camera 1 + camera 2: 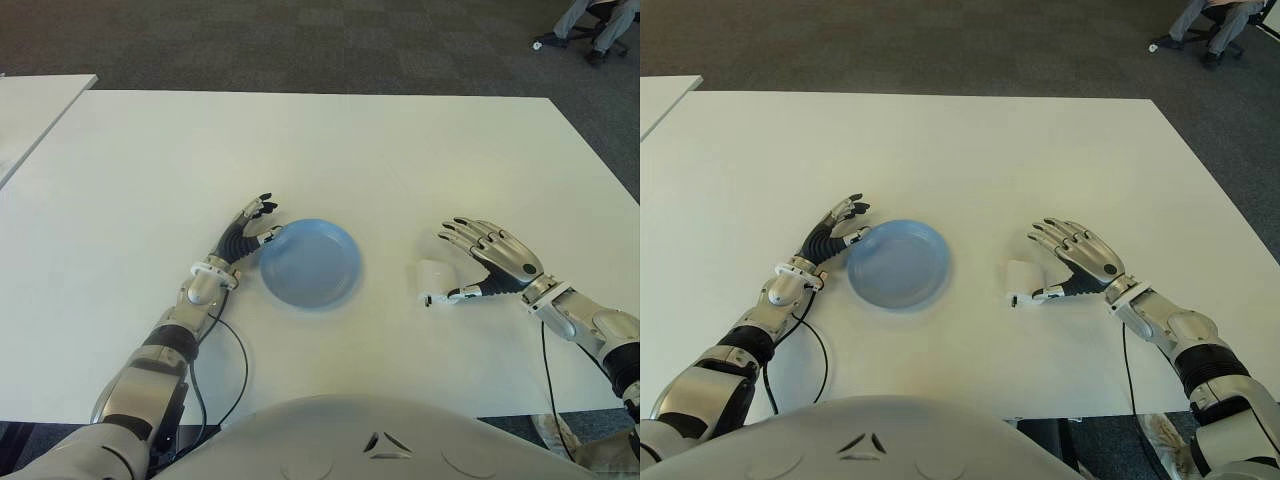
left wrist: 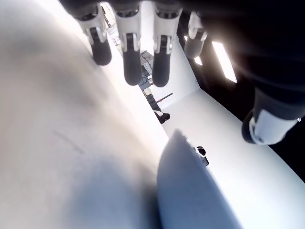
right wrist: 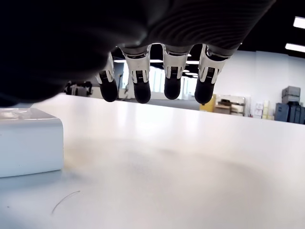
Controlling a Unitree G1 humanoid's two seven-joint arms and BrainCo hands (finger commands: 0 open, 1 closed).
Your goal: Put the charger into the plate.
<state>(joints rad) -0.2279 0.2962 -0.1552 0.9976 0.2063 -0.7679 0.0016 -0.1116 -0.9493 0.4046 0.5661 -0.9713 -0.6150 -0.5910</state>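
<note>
A white surface (image 1: pixel 330 150) fills most of the frame, with dark carpet along the top edge. No brand, label or writing can be read on anything.

A round blue plate (image 1: pixel 310 262) sits just left of the frame's centre, holding nothing. The white charger (image 1: pixel 434 276), a small rounded block, lies on the surface right of centre, near the plate but apart from it.

The right hand (image 1: pixel 495 255) shows at the right of the frame, just beside the charger. Its fingers (image 3: pixel 172 83) are spread and extended above the surface, gripping nothing; the thumb reaches along the charger's lower edge, though whether it touches cannot be told.

The left hand (image 1: pixel 245 232) shows at centre left, at the plate's left rim. Its fingers (image 2: pixel 129 67) are loosely extended and hold nothing; the thumb lies at the plate's rim.

In the upper right corner, a seated person's legs (image 1: pixel 590 25) and a chair base stand on the carpet. A second white table's edge (image 1: pixel 35 105) shows at upper left.
</note>
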